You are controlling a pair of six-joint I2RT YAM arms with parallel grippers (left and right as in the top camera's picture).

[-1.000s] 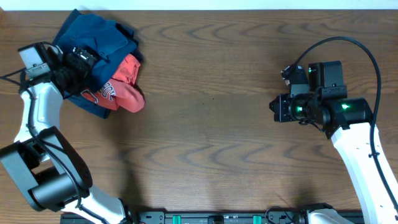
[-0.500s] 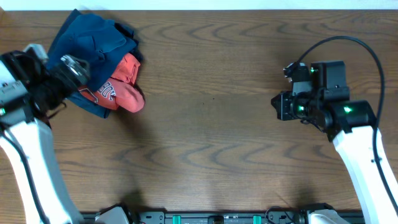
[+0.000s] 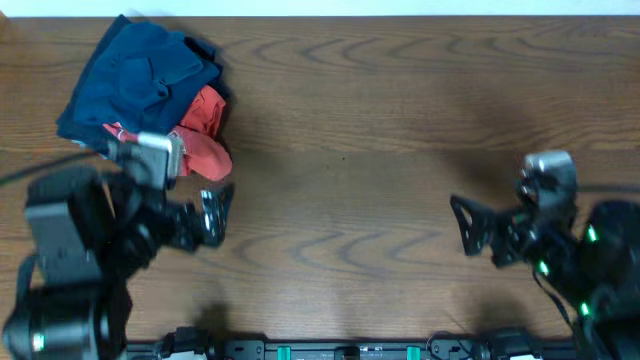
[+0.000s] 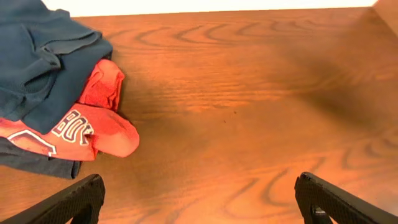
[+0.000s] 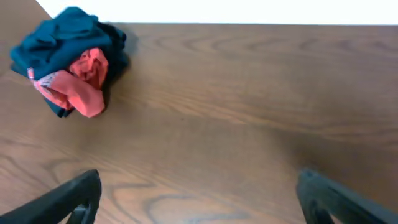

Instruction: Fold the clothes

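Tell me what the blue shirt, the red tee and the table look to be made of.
Blue shirt: soft matte knit, probably cotton; it lies in limp rumpled folds with no sheen.
Red tee: similar soft matte cloth, crumpled, with printed lettering.
Table: brown wood or wood-look laminate, smooth with a slight sheen; wavy grain shows, but the pictures cannot settle which.

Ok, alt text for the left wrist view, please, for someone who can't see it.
A crumpled pile of clothes sits at the upper left of a wooden table: a blue T-shirt on top, a red tee with white lettering under it. The left arm's black fingers show at the bottom corners, spread wide, holding nothing.
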